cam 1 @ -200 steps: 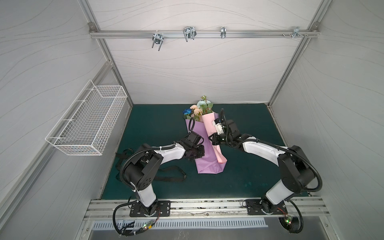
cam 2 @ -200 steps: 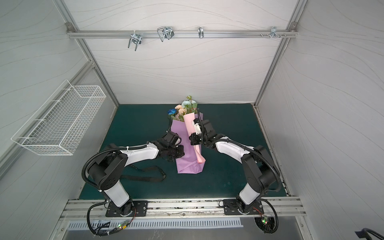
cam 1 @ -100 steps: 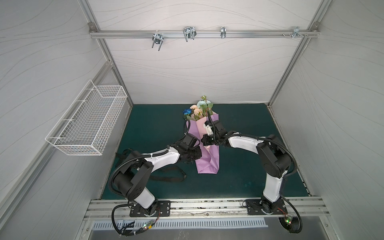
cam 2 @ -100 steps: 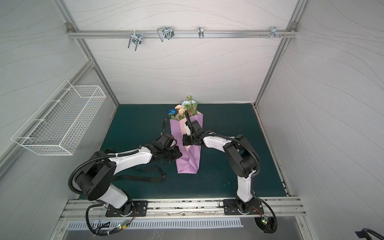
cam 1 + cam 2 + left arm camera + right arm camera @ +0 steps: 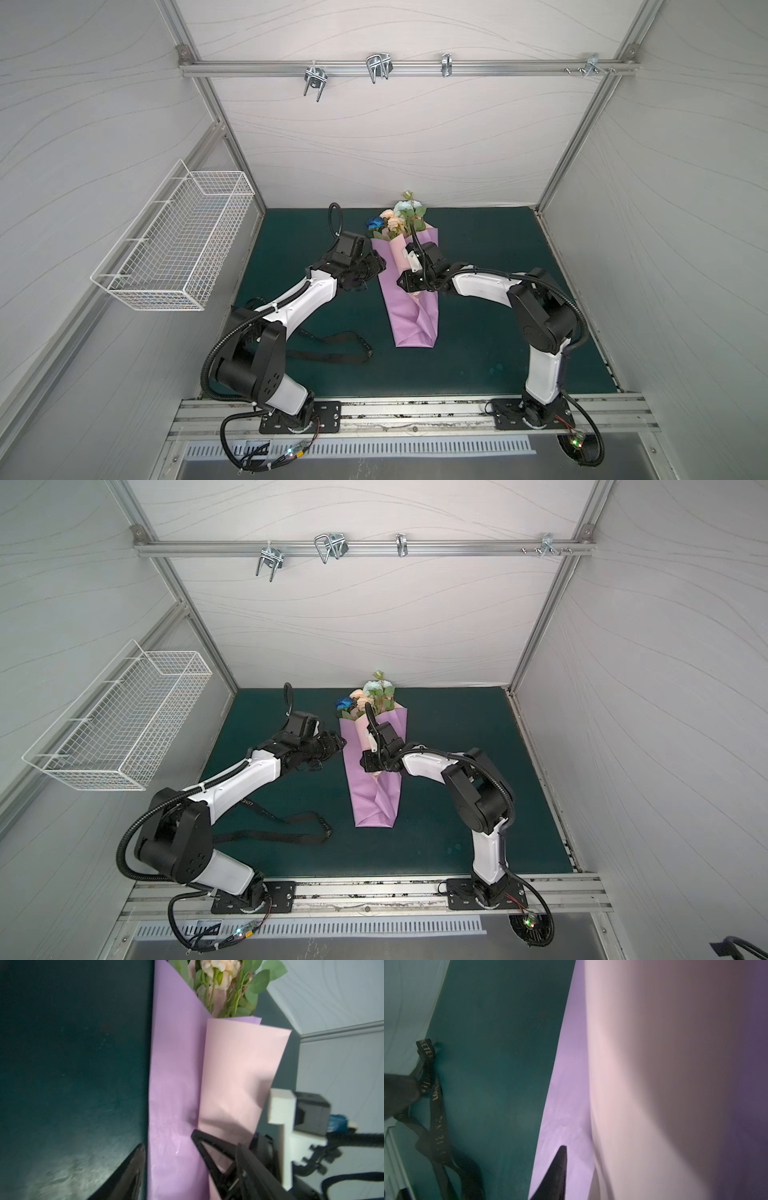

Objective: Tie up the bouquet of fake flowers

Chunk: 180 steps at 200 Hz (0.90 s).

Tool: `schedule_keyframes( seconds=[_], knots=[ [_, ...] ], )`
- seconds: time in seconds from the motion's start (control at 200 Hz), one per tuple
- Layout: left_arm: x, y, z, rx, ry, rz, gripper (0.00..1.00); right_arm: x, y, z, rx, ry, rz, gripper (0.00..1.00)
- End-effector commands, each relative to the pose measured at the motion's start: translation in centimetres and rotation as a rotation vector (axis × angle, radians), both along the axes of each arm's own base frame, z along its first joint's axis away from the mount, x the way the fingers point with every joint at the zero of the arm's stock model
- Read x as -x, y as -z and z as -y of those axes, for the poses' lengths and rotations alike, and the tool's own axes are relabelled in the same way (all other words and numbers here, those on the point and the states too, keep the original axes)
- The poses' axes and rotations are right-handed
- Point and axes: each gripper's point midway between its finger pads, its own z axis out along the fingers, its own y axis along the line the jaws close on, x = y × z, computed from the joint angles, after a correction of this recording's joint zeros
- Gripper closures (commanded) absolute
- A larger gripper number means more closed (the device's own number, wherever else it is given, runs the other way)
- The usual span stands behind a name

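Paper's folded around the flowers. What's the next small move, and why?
Probably move the left gripper over the upper left of the wrapped bouquet, near the blooms: the lilac paper is folded around the bouquet but untied, the right gripper sits over the fold, and the left jaws stand open.

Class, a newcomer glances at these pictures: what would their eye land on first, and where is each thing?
The bouquet, wrapped in lilac paper, lies in the middle of the mat with its blooms at the far end. The left gripper sits at the paper's left edge and the right gripper over its middle. A black ribbon lies loose on the mat, left of the paper and nearer the front.
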Motion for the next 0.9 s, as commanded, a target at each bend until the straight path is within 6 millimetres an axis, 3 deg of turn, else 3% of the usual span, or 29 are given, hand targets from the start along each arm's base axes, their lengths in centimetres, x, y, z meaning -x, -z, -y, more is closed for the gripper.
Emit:
schedule_keyframes(
  seconds=[0.0, 0.26, 0.6, 0.895],
  knots=[
    [-2.7, -1.5, 0.7, 0.03, -0.003, 0.045, 0.27, -0.5, 0.0, -0.9, 0.001, -0.013, 0.033, 0.61],
    [-5.9, -1.2, 2.6, 0.12, 0.018, 0.017, 0.25, -0.1, 0.2, -1.4, 0.003, -0.027, 0.048, 0.47],
    [-7.8, -4.2, 3.2, 0.148, 0.023, 0.108, 0.19, -0.2, 0.8, -1.6, 0.014, -0.028, 0.05, 0.46],
    [-10.0, -3.1, 4.4, 0.075, 0.055, 0.066, 0.21, -0.2, 1.3, -1.7, 0.021, -0.028, 0.043, 0.46]
  ],
)
